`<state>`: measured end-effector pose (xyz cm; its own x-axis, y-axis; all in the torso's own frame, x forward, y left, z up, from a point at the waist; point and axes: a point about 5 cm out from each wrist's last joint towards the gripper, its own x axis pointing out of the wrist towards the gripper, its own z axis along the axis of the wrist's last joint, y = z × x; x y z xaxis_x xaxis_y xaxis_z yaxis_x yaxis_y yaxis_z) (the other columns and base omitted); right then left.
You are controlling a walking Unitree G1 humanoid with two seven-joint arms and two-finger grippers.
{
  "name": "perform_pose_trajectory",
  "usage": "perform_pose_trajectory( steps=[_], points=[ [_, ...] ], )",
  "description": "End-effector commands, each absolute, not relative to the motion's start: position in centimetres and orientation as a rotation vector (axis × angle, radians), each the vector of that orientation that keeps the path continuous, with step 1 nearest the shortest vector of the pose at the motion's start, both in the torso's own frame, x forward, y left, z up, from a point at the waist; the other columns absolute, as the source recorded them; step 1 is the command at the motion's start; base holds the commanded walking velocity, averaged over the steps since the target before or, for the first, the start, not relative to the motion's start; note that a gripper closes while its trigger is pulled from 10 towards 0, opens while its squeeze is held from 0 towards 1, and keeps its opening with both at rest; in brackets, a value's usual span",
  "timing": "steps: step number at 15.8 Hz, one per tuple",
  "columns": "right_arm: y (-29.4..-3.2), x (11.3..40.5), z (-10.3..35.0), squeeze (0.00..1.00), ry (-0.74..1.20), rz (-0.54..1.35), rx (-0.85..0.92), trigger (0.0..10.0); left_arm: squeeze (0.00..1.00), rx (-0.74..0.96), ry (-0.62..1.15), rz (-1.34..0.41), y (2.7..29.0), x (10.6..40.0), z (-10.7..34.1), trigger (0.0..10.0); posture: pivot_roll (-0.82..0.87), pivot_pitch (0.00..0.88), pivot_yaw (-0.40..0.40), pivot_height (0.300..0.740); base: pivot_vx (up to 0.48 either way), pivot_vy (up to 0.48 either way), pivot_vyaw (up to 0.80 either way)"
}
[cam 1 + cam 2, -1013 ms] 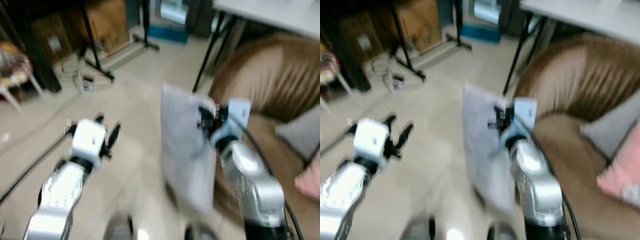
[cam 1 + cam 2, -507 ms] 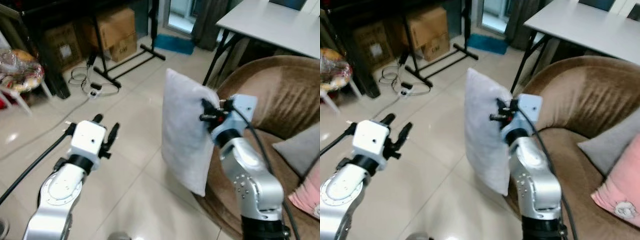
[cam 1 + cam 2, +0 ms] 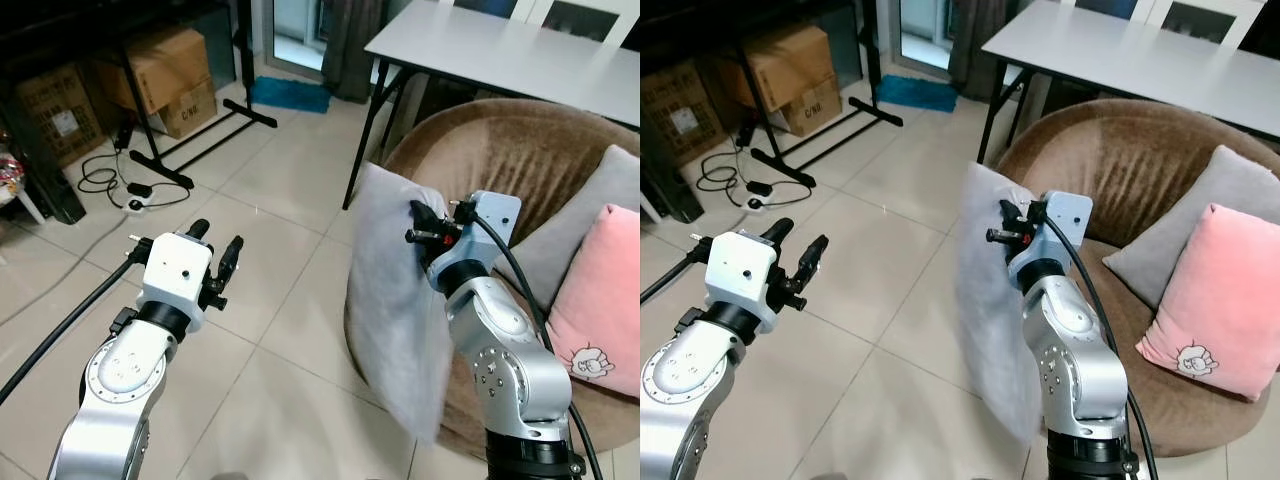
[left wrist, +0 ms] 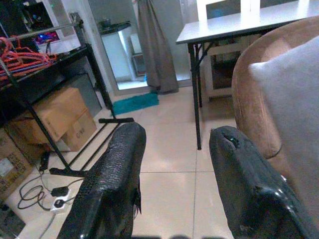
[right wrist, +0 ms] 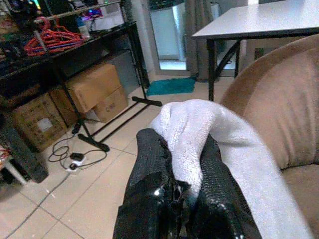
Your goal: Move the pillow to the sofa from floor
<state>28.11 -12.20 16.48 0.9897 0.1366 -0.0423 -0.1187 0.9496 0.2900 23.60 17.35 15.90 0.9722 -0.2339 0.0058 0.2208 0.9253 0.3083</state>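
A light grey pillow hangs off the floor, its top edge pinched by my right gripper, which is shut on it. In the right wrist view both black fingers squeeze a fold of the pillow. The pillow hangs just in front of the round brown sofa. My left gripper is open and holds nothing, raised over the tiled floor to the left. Its two fingers stand apart in the left wrist view.
On the sofa lie a pink pillow and a grey cushion. A white table with black legs stands behind the sofa. Cardboard boxes, a black stand and cables are at the far left.
The camera has turned toward the sofa, so the whole scene shifted left. My right gripper keeps its hold on the pillow, which is now closer to the sofa's front edge. The left gripper stays open.
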Motion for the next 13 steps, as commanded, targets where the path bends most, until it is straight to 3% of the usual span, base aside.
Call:
perform_pose_trajectory(
  steps=[1,8,13],
  points=[
    [-11.86,28.15,17.87,0.00,-0.009,0.167,0.293,10.0,0.00,0.304,-0.051,-0.237,17.32,23.60,16.29,10.0,0.04,0.000,-0.046,0.740,0.289,0.000,0.00],
    [-11.98,28.28,17.59,0.00,-0.002,0.157,0.290,10.0,0.00,0.301,-0.048,-0.249,17.36,23.72,16.49,10.0,0.04,0.000,-0.041,0.740,0.292,0.000,0.00],
    [-11.93,28.40,17.52,0.00,0.001,0.162,0.281,10.0,0.00,0.302,-0.048,-0.252,17.35,23.75,16.56,10.0,0.05,0.000,-0.042,0.740,0.309,0.000,-0.78]
  ],
)
